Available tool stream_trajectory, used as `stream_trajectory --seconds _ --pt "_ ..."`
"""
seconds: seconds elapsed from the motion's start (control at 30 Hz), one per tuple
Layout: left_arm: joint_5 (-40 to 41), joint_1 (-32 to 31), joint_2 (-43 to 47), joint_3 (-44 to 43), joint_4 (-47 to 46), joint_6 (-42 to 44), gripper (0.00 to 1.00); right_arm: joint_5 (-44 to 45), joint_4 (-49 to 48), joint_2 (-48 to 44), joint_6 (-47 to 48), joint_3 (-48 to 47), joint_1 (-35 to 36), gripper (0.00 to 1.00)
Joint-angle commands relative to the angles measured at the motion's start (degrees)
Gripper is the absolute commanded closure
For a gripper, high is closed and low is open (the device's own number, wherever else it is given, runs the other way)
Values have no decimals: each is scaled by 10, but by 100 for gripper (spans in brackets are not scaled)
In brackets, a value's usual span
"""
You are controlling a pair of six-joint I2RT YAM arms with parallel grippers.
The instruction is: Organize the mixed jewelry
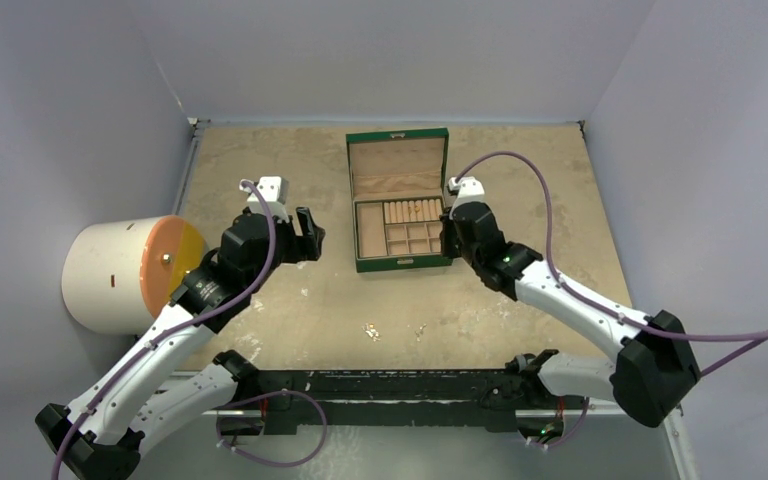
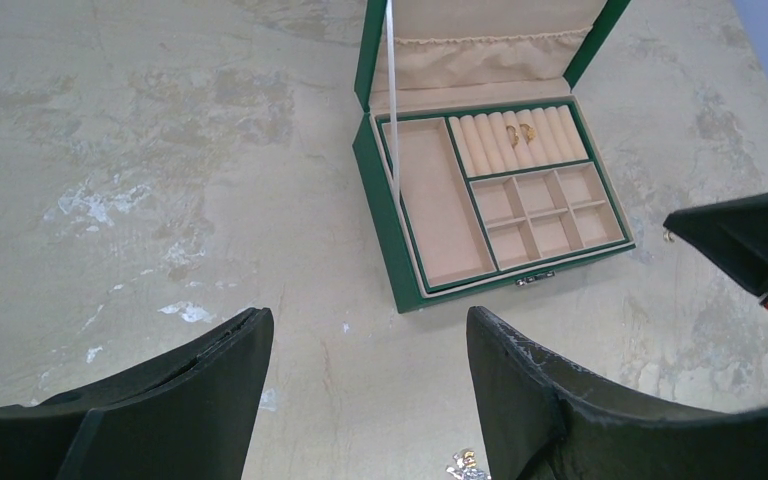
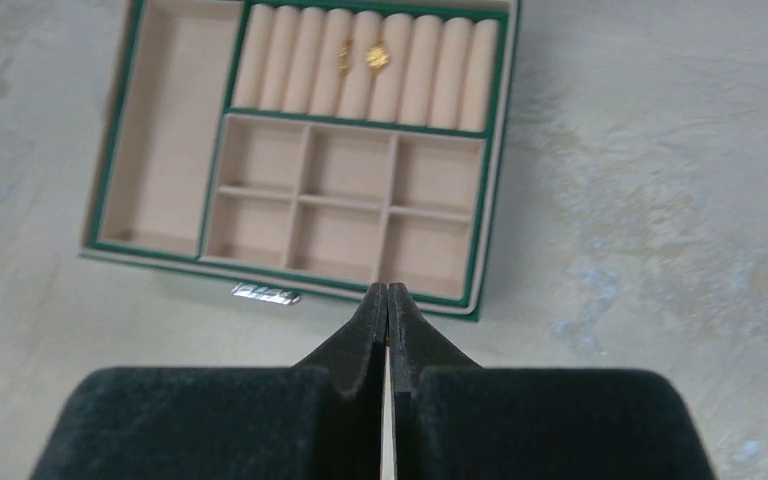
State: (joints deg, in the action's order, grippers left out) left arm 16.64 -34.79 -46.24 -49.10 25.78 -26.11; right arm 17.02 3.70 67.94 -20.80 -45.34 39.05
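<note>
Jaws of the right gripper [image 3: 388,292] are pressing fully together, and whether anything is pinched between them cannot be told; those of the left gripper [image 2: 365,325] are standing wide apart. Pale grey walls [image 1: 80,90] are enclosing the scene on three sides, and a tan, mottled table [image 1: 260,150] with pale blotches is carrying everything. A white drum [image 1: 105,275] with an orange face is lying on its side at the left, beside the wall. A green box [image 1: 400,266] is sitting open toward the back of the table, its lid upright and its tan lining divided into one long compartment, a row of ring rolls [image 3: 300,60] and six small cells. The right gripper is hovering just beside the box's near right corner; the left gripper is hanging off to the box's left. Of the mixed jewelry [image 1: 371,330], two gold pieces [image 3: 377,58] are sitting on the ring rolls, well ahead of the closed right jaws; loose pieces are lying on the bare table in front of the box, between the arms; one glittery cluster [image 2: 465,465] is lying on the table, well lower than the left gripper's raised fingers; a tiny gold speck [image 2: 668,236] is showing at the right gripper's tip.
</note>
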Motion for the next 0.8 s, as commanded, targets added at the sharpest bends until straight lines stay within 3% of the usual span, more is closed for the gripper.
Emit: stream_trajectory --seconds 0.0,0.4,0.77 --pt "2 5 8 -2 -19 11 30 5 -46 40 44 -32 -43 100" --pt "1 5 13 0 -18 10 30 -13 -101 173 27 -94 -83 100" --pt "4 5 25 1 -15 10 30 -13 -119 231 4 -107 -86 100"
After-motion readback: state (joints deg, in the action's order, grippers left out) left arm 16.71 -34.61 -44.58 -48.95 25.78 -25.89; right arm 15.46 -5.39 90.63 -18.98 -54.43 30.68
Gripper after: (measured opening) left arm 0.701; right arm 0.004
